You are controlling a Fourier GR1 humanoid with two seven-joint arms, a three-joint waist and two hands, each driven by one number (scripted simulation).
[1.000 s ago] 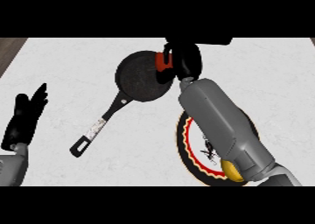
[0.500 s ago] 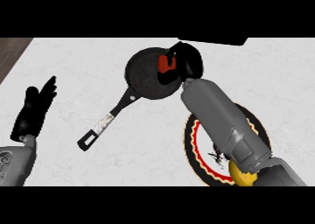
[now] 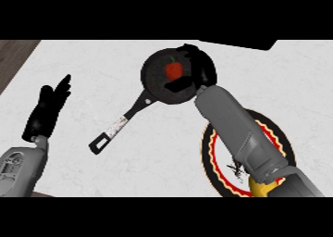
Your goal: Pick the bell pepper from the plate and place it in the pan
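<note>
The red bell pepper point(image 3: 174, 70) lies inside the black pan point(image 3: 157, 83), near its far side. My right hand point(image 3: 200, 69) hovers over the pan's right rim, its fingers arched above and to the right of the pepper and its thumb spread below it, apart from it. The hand is open. The plate point(image 3: 280, 139), dark with a red and yellow rim, sits at the lower right and is largely hidden under my right forearm. My left hand point(image 3: 46, 110) rests open at the left, fingers pointing up.
The pan's long handle point(image 3: 118, 126) runs down and left toward the counter's middle. A wooden strip point(image 3: 7, 65) borders the white counter at the far left. A dark object point(image 3: 244, 44) sits at the counter's back edge.
The right hand's fingers and thumb have spread away from the pepper, which now shows plainly in the pan. The left hand has hardly moved.
</note>
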